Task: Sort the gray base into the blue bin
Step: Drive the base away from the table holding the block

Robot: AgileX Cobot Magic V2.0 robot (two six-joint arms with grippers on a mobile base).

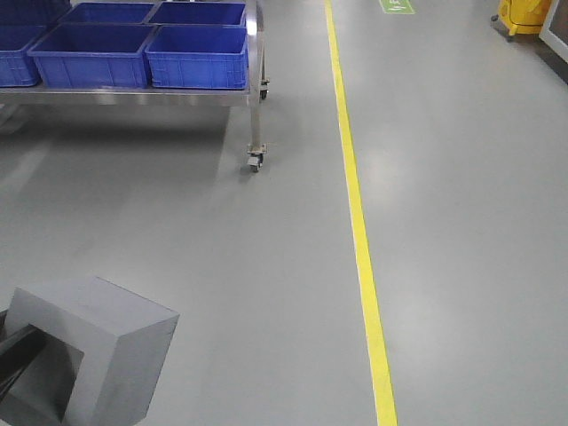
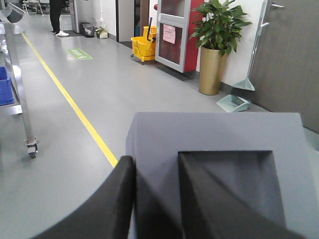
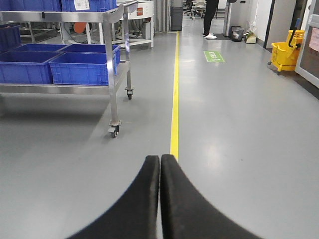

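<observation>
The gray base fills the near left corner of the front-facing view, with its square recess turned toward the near left. The left gripper reaches into that recess from the frame's edge as a dark shape. The blue bin sits at the far left on a steel cart, packed among other blue bins, well apart from the base. Bare gray floor lies between them. A yellow floor line runs from near to far, right of the cart's caster. A yellow mop bucket stands in the far right corner.

In the left wrist view, the base takes up the near centre and right. One dark finger lies against the outside of its left wall and the other presses inside the recess, so the fingers pinch that wall between them. Beyond the base on the right stand a leafy plant in a gold pot and a pale dustpan on the floor. The yellow line slants off to the far left past the cart's leg.

In the right wrist view, the right gripper has its two dark fingers pressed flat together with nothing between them. The cart and bins stand to the far left. A person's legs show at the far end of the aisle.
</observation>
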